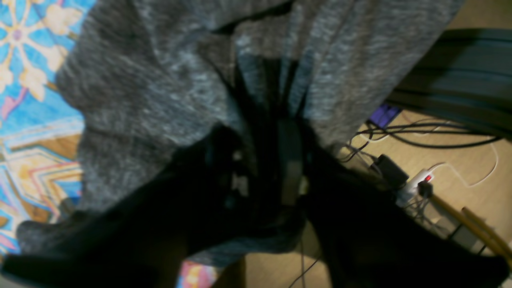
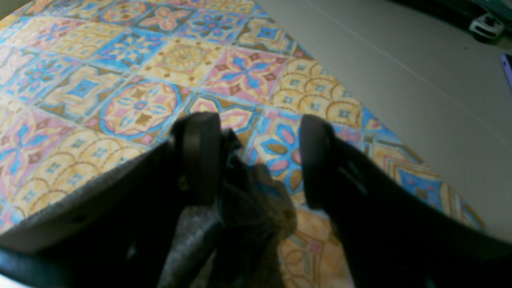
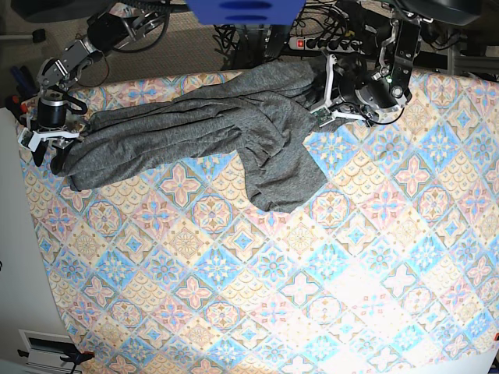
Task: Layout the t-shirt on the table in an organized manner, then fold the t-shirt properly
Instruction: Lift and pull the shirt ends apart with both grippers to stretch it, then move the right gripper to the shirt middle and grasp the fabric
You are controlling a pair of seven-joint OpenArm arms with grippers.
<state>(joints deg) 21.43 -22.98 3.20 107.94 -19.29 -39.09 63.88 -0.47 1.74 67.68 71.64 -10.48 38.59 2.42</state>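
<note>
Our right gripper [image 2: 260, 160] is showing its fingers [image 2: 200, 156] standing apart, a bunched corner of the t-shirt [image 2: 256, 200] lying loose between them, touching the one finger and clear of the other, so nothing is pinching it. Our left gripper [image 1: 276, 160] is buried in grey folds in its own blurred view, and we cannot tell whether those fingers are apart or clamped on cloth. Working outward, we are seeing the t-shirt [image 3: 195, 128] lying along the far edge of the table [image 3: 312, 296], stretched in a long rumpled band between the two arms, with one rounded flap hanging toward the middle and its far end by the left gripper [image 3: 331, 97] spilling past the table edge above the cables on the floor. The right gripper [image 3: 47, 140] is sitting at the opposite end, at the table's corner. The shirt is dark heather grey, soft, heavily creased and doubled over itself, not yet laid flat. We are judging the laying-out as the step in hand; to do it well we should be taking fresh holds on distinct corners, single layers only, and drawing the cloth toward the open middle, keeping tension even so the creases pull out rather than twist.
</note>
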